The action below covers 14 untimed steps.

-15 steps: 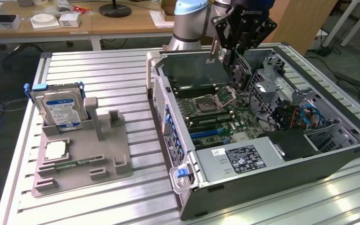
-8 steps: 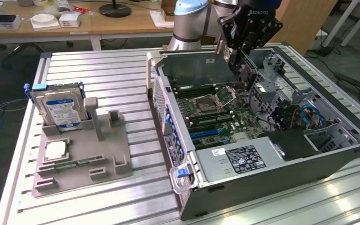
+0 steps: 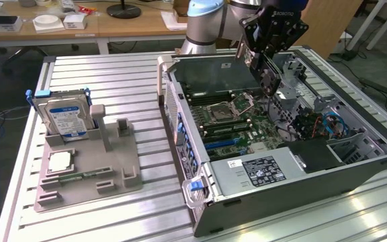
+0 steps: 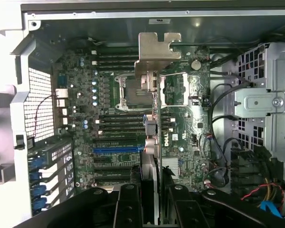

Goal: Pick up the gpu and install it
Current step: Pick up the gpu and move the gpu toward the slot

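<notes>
**Exterior view's left:** ribbed tabletop [image 3: 113, 75], bearing grey holder [image 3: 106, 191]. Hard drive [image 3: 64, 118] stood upright in its rear pocket; memory stick [image 3: 79, 176] lay flat along its front.

**Centre:** open computer case [image 3: 301, 196], side panel off, motherboard [image 3: 244, 126] exposed. Blue expansion slot [image 3: 223, 143] lay unoccupied among the dark slots.

**Above the case interior, toward the exterior view's right:** pincer [image 3: 261, 58] clamped on gpu [image 3: 269, 80]. Card carried on edge, hung over the motherboard and clear of the slots.

**Wrist view:** gpu [image 4: 154, 142] seen edge-on, running away from between the pincer [image 4: 152, 199] fingers [image 4: 128, 204]. Silver bracket [image 4: 159, 47] at the card's far end, near the case wall.

**Progress, as judged:** pick-up done and card brought over the case. Seating in a slot not yet done, no contact with the board made out.
</notes>
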Each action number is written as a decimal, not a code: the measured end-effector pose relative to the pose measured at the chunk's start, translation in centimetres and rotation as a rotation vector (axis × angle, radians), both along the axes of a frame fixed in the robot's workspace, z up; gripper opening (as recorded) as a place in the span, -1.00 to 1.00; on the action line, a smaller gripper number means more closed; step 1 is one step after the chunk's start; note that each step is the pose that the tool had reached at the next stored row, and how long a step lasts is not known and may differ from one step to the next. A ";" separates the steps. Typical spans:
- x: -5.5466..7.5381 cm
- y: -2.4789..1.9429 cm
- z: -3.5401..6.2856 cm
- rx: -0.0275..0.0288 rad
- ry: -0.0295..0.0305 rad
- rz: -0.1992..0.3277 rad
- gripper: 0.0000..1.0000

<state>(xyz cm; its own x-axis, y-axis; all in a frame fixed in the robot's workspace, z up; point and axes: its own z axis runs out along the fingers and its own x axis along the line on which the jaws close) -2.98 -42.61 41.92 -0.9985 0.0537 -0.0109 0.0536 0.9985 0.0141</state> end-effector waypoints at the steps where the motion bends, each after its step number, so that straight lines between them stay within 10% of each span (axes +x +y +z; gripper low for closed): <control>1: 0.1 0.00 0.00 0.0000 0.0000 0.000 -0.45; 14: 1.6 0.00 -0.03 0.0000 0.0000 0.000 -0.45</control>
